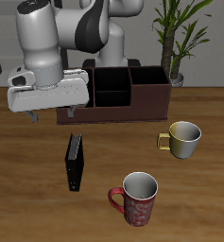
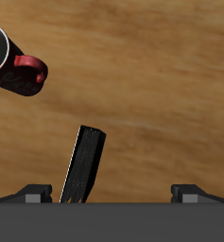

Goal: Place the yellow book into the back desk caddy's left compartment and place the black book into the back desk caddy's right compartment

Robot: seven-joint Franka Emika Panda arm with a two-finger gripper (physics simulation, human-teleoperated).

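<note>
Stiffness is what I would count on with the black book [image 1: 76, 161]: slim, hard-covered and light by the look of it, with a smooth cover that could slip under a weak pinch. It stands on edge on the table [image 1: 28, 203], left of centre in the exterior frame, its long side running roughly away from the front edge. I judge the best hold is across its narrow width near the middle of its length, so that it does not swing when lifted.

The claw [image 1: 53, 115] hangs in the upper left of that frame, just in front of the caddy [image 1: 132, 104]. Its jaws stand wide apart with nothing between them. The book sits lower in the frame than the claw, towards the front edge and a little to one side, well below the fingertips [image 1: 35, 116] and touching nothing. The wrist view shows the book [image 2: 83, 165] near one finger rather than centred under the claw [image 2: 112, 196].

The yellow book I cannot find in either view.
</note>
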